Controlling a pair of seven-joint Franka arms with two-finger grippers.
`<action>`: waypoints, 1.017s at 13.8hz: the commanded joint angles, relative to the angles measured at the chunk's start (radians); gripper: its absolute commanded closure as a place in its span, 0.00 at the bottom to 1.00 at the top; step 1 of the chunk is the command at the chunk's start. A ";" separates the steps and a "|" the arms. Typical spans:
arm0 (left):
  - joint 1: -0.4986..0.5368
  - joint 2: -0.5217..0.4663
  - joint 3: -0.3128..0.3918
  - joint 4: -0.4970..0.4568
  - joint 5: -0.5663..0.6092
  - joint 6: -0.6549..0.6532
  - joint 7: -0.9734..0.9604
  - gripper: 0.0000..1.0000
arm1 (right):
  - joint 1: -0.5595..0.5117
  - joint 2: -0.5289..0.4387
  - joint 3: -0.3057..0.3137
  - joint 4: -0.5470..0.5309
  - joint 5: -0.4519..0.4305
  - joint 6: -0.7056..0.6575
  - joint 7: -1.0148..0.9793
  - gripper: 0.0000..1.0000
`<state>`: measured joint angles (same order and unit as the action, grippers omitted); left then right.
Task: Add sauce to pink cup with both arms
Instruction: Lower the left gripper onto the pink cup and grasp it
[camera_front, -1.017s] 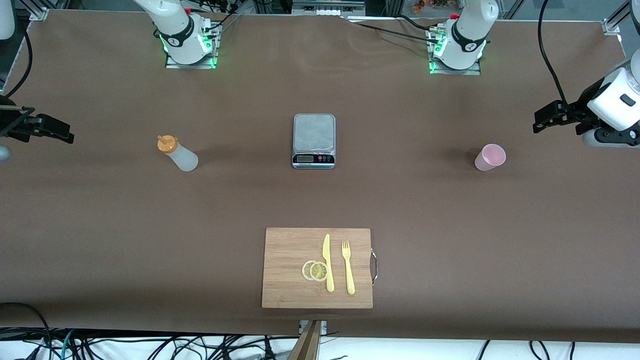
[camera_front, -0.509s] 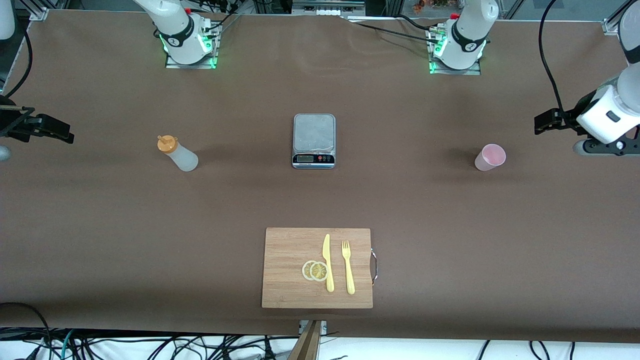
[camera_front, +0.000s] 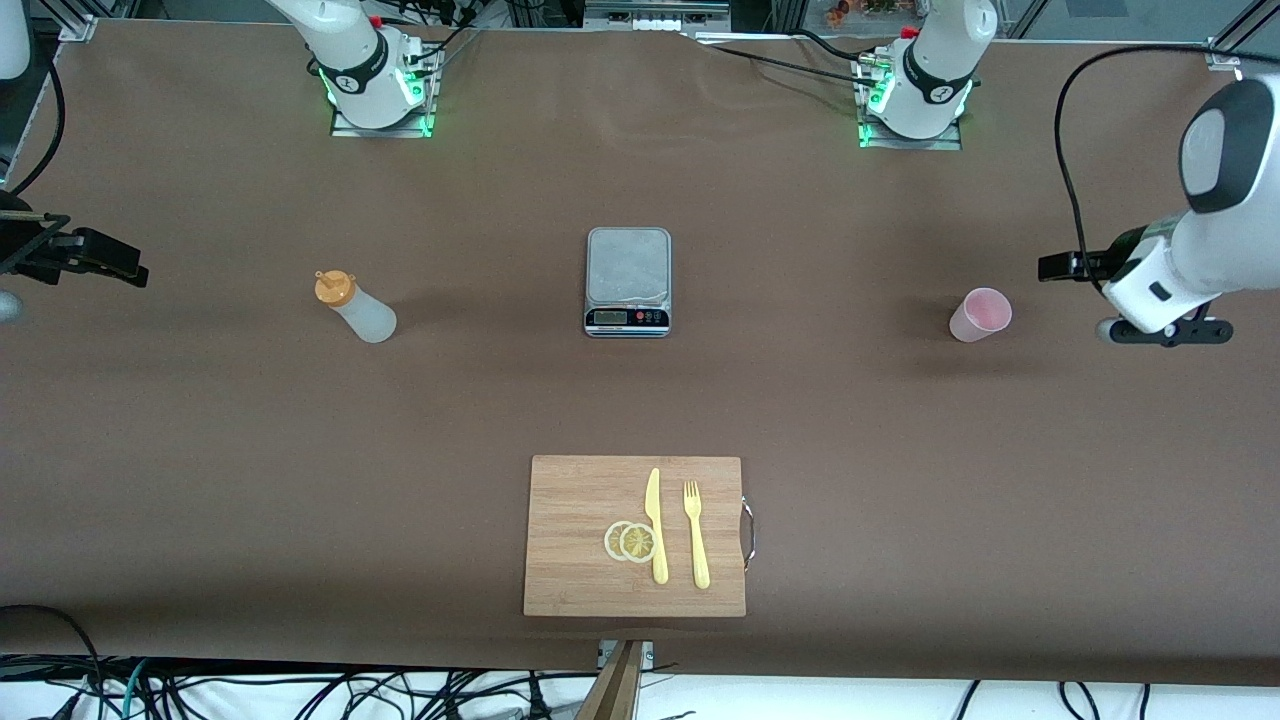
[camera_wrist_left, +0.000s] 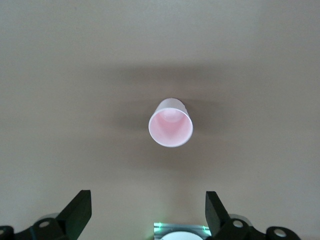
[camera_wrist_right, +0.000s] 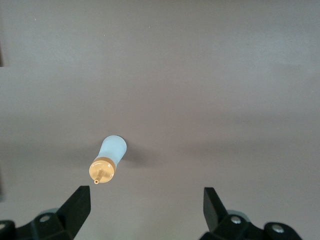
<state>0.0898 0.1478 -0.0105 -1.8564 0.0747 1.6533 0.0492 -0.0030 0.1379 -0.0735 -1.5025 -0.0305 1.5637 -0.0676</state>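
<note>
The sauce, a whitish squeeze bottle with an orange nozzle cap, stands upright toward the right arm's end of the table. It also shows in the right wrist view as the sauce. The pink cup stands upright toward the left arm's end, and the pink cup looks empty. My left gripper hangs over the table a short way from the cup, toward the table's end, apart from it. In its own view the left gripper is open and holds nothing. My right gripper waits over the table's end, well apart from the bottle. The right gripper is open and holds nothing.
A kitchen scale sits mid-table between bottle and cup. Nearer the front camera lies a wooden cutting board with two lemon slices, a yellow knife and a yellow fork.
The left arm has swung and brought its gripper closer to the pink cup. The right arm, the bottle and the cup have not moved.
</note>
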 joint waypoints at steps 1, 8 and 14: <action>0.024 0.021 -0.003 -0.079 0.013 0.130 0.086 0.00 | -0.003 0.006 0.003 0.018 0.009 -0.010 0.009 0.00; 0.093 0.099 -0.006 -0.264 -0.079 0.436 0.372 0.00 | -0.003 0.006 0.003 0.018 0.009 -0.010 0.008 0.00; 0.091 0.108 -0.006 -0.379 -0.082 0.622 0.448 0.14 | -0.003 0.006 0.003 0.018 0.011 -0.010 0.008 0.00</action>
<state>0.1731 0.2664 -0.0117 -2.1964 0.0102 2.2278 0.4486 -0.0030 0.1383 -0.0735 -1.5025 -0.0305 1.5636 -0.0676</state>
